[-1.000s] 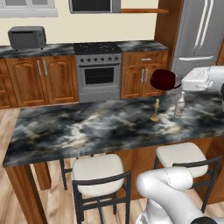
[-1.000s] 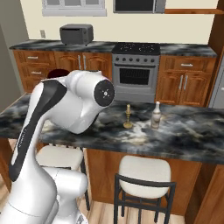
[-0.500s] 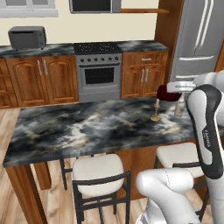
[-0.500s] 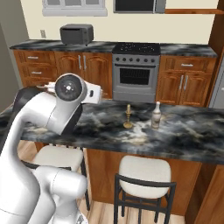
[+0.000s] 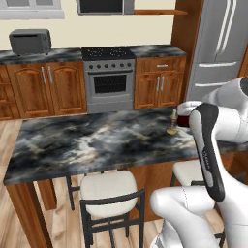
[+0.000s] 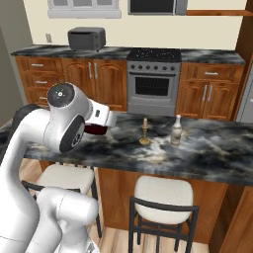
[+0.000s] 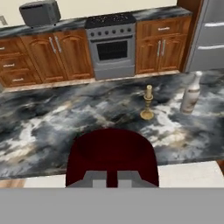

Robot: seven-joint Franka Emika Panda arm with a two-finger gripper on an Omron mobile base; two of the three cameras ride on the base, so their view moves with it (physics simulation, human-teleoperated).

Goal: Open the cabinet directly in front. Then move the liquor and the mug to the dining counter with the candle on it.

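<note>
My gripper (image 7: 112,178) is shut on the dark red mug (image 7: 111,153), holding it just above the near side of the dining counter (image 7: 52,127). In the right base view the mug (image 6: 96,130) hangs under my white hand, left of the candle (image 6: 144,132) and the liquor (image 6: 176,131). Both of those stand upright on the marbled slab. In the left base view my forearm hides most of the mug (image 5: 183,119), which sits close beside the candle (image 5: 172,123). The hand view shows the candle (image 7: 147,103) and the liquor (image 7: 191,93) beyond the mug to the right. The cabinet is out of view.
Two white-cushioned stools (image 6: 160,195) (image 6: 64,175) stand under the counter's near edge. Across the aisle are a stove (image 6: 153,84), low wooden cabinets (image 6: 94,81), a toaster (image 6: 87,38) and a steel fridge (image 5: 220,46). The counter's left half (image 5: 72,140) is bare.
My hand has brought the mug down from well above the counter to just over it, near the candle. My elbow has swung down and outward. Candle and liquor have not moved.
</note>
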